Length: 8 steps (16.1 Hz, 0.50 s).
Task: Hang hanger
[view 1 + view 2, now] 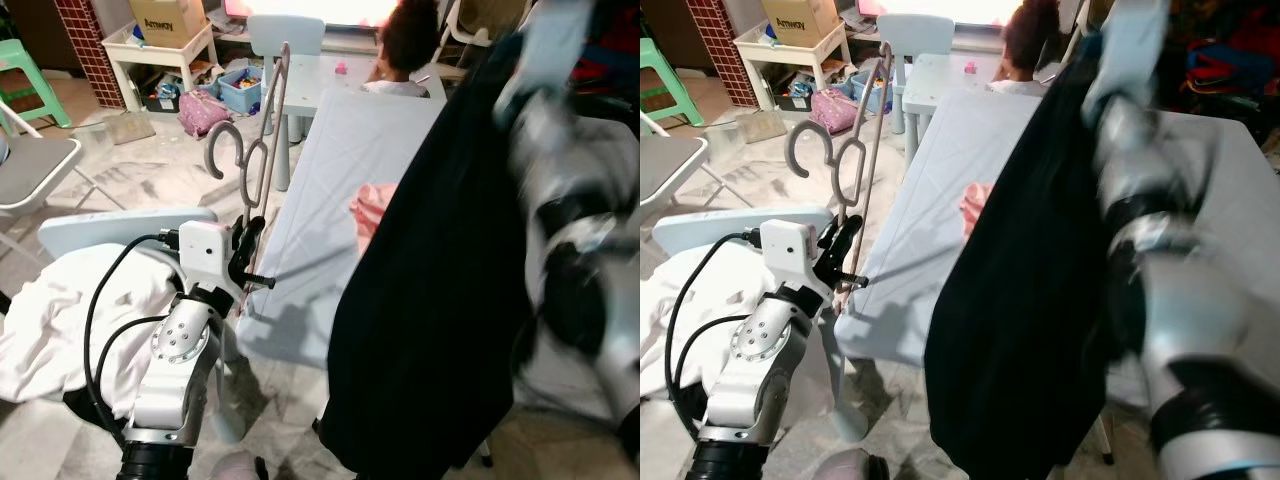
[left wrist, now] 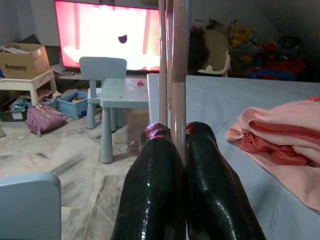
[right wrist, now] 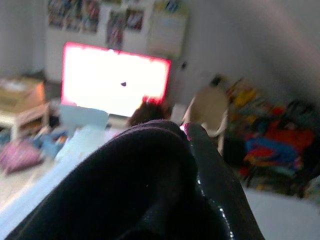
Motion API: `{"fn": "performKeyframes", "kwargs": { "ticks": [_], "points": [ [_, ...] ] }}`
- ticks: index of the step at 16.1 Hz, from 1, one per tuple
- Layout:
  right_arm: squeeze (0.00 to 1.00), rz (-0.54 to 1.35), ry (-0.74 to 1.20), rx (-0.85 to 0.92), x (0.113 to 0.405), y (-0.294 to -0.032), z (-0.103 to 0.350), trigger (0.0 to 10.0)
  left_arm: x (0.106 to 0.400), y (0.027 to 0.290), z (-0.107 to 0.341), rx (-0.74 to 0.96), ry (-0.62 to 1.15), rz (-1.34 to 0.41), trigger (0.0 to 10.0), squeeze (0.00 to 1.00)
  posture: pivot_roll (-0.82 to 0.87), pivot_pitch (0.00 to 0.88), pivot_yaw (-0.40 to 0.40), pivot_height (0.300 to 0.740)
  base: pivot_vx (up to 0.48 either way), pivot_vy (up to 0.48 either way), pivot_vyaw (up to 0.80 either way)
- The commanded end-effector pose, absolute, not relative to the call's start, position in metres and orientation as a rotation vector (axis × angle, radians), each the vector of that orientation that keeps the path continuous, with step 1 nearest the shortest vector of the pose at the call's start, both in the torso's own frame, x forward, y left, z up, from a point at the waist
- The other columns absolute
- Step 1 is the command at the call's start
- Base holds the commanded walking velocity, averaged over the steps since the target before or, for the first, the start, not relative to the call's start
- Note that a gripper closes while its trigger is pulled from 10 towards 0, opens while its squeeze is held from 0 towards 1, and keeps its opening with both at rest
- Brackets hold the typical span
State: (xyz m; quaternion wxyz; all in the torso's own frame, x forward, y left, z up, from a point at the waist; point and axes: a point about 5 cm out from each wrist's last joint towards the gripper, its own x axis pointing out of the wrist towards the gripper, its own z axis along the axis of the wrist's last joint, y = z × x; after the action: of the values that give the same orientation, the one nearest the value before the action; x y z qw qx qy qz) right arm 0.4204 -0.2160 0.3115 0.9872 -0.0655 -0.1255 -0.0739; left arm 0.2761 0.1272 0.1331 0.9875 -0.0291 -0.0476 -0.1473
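At the far left a grey folding chair (image 1: 30,165) stands on the pale floor, and below it a heap of white cloth (image 1: 60,320) lies beside the robot's left arm. The left gripper (image 1: 246,248) is raised in front of the near left corner of a large light blue table, and its two black fingers (image 2: 155,185) are pressed together on the thin rods of a hanger (image 1: 258,150), which stand nearly upright straight out of the fingertips. Its grey hook curls out to the left at about the middle of the rods, above the gripper and over the floor, and the long rods run on up towards a small light blue table (image 1: 300,75) and a chair of the same colour (image 1: 285,35) behind it. Further back a cardboard box (image 1: 165,20) sits on a white shelf unit (image 1: 160,55), and a bright screen (image 2: 110,35) glows against the wall. A folded pink cloth (image 1: 368,210) lies on the large table to the right of the hanger, well apart from it. At the far end of the large table a person (image 1: 405,50) with dark hair sits facing the screen. On the right a large black garment (image 1: 430,290) hangs down in front of the large table from the raised right arm; the right gripper (image 3: 192,150) is wrapped in that dark fabric, with one shiny black finger (image 3: 215,170) lying against the cloth, so it is closed on the garment
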Motion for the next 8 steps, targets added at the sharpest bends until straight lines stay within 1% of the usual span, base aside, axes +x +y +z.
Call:
{"fn": "performKeyframes", "kwargs": {
  "ticks": [1,2,3,4,5,7,8],
  "points": [
    [0.00,-0.260,-0.243,-0.050,0.417,-0.239,0.332,10.0,0.276,0.123,0.136,-0.052,-0.101,-0.303,10.0,0.00,-0.01,0.003,-0.062,0.740,0.000,0.000,0.00],
    [0.00,-0.304,-0.290,-0.040,0.412,-0.249,0.351,10.0,0.276,0.123,0.136,-0.052,-0.102,-0.300,10.0,0.00,0.00,0.005,-0.066,0.740,0.000,0.000,0.00],
    [0.00,-0.326,-0.335,-0.054,0.408,-0.254,0.365,10.0,0.275,0.123,0.137,-0.052,-0.104,-0.299,10.0,0.00,0.00,0.005,-0.066,0.740,0.000,0.000,0.00],
    [0.00,-0.367,-0.424,-0.127,0.400,-0.261,0.394,10.0,0.275,0.123,0.137,-0.052,-0.107,-0.294,10.0,0.00,0.01,0.006,-0.069,0.740,0.000,0.000,0.00],
    [0.00,-0.412,-0.477,-0.239,0.394,-0.262,0.412,10.0,0.274,0.125,0.139,-0.051,-0.116,-0.279,10.0,0.00,0.01,0.008,-0.074,0.740,0.000,0.000,0.00],
    [0.00,-0.440,-0.520,-0.350,0.390,-0.262,0.424,10.0,0.275,0.126,0.140,-0.053,-0.122,-0.270,10.0,0.00,0.01,0.008,-0.074,0.740,0.000,0.000,0.00],
    [0.00,-0.440,-0.525,-0.442,0.391,-0.258,0.423,10.0,0.275,0.126,0.141,-0.053,-0.125,-0.269,10.0,0.00,0.01,0.008,-0.077,0.740,0.000,0.000,0.00]
  ]
}}
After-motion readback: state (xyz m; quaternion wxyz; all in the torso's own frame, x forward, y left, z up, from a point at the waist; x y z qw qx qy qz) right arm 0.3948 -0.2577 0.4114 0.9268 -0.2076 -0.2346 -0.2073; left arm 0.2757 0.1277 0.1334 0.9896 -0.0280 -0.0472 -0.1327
